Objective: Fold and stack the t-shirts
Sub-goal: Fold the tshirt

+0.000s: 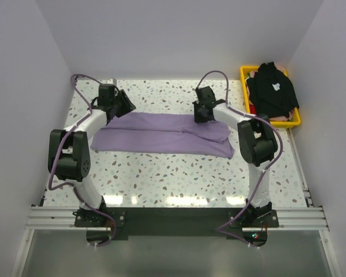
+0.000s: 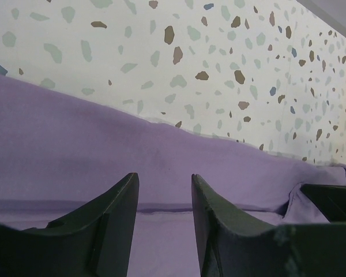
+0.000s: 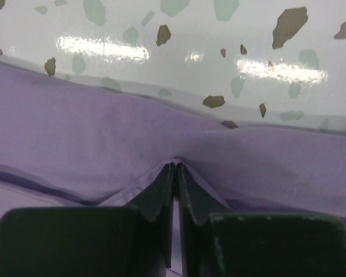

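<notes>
The lavender t-shirt (image 1: 161, 134) lies on the table as a long folded strip. My left gripper (image 1: 117, 107) hovers well above the strip's far left end. In the left wrist view it is open (image 2: 164, 176), with only flat lavender cloth (image 2: 75, 138) showing between its fingers. At the strip's far edge towards the right, my right gripper (image 1: 202, 115) is shut. The right wrist view shows its tips (image 3: 176, 166) pinching a small peak of the lavender cloth (image 3: 75, 133). The black t-shirt (image 1: 272, 89), with a small white chest mark, is heaped in the basket.
A yellow plastic basket (image 1: 296, 122) stands at the table's back right corner against the wall. Speckled tabletop (image 1: 179, 173) lies between the shirt and the arm bases. White walls close in the left, back and right sides.
</notes>
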Robot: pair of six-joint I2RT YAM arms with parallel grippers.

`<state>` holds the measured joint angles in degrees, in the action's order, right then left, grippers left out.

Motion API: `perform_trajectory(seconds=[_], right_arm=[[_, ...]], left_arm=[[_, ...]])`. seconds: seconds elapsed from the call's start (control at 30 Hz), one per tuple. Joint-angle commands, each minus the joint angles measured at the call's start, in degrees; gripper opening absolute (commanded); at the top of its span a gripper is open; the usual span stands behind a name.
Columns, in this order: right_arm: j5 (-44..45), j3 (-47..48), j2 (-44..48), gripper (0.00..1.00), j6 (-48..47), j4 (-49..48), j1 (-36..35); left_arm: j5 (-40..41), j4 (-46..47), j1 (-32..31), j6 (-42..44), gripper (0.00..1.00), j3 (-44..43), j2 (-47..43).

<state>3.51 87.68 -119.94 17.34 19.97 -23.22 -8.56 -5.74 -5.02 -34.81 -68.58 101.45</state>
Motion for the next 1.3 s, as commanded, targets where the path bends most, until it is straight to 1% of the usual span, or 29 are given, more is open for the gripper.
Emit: perform_trajectory(seconds=[0.0,0.03,0.07,0.27,0.5,0.63,0.67,0.83,1.03,1.1,1.13,1.27], right_arm=[[-0.08,-1.28,3.66,0.06,1.02,-0.1,-0.33],[-0.34,-1.63,4.62,0.01,1.72,-0.36,-0.33],[-0.95,-2.68,5.15,0.0,1.99,-0.71,-0.24],[-2.98,-8.39,10.85,0.0,4.8,-3.61,-1.3],[-3.33,-14.55,16.75,0.0,7.26,-6.96,-4.63],[-3.42,-18.32,18.42,0.0,8.41,-8.98,-6.3],[-4.55,-18.86,18.77,0.0,8.58,-9.24,-6.83],[-4.74,-22.89,20.44,0.0,10.25,-11.79,-8.24],[-4.48,-26.5,22.2,0.0,10.69,-14.43,-10.35],[-4.21,-27.47,23.26,0.0,10.96,-15.39,-10.79],[-4.04,-28.43,23.52,0.0,10.96,-15.66,-10.79],[-3.68,-30.98,25.72,0.0,11.31,-17.41,-10.88]], left_arm=[[-0.76,-0.15,0.09,0.88,0.46,-1.3,-1.87],[-0.76,-0.15,0.09,0.88,0.46,-1.3,-1.87],[-0.67,-0.15,0.18,0.88,0.46,-1.21,-1.96],[1.34,-1.12,0.09,0.0,0.46,-0.68,-1.52],[5.04,-3.14,0.18,-1.58,0.46,-0.33,-0.38],[7.76,-3.75,0.27,-2.63,0.45,0.2,0.24],[7.94,-3.75,0.36,-2.81,0.45,0.72,0.24],[8.21,-2.7,0.97,-4.48,0.44,2.74,0.59],[8.47,-3.05,1.41,-4.83,0.43,3.18,2.26],[8.38,-2.53,1.94,-5.27,0.43,4.15,2.44],[9.77,-2.44,2.11,-5.44,0.42,4.5,2.61],[10.93,-2.35,2.38,-5.71,0.38,5.64,2.79]])
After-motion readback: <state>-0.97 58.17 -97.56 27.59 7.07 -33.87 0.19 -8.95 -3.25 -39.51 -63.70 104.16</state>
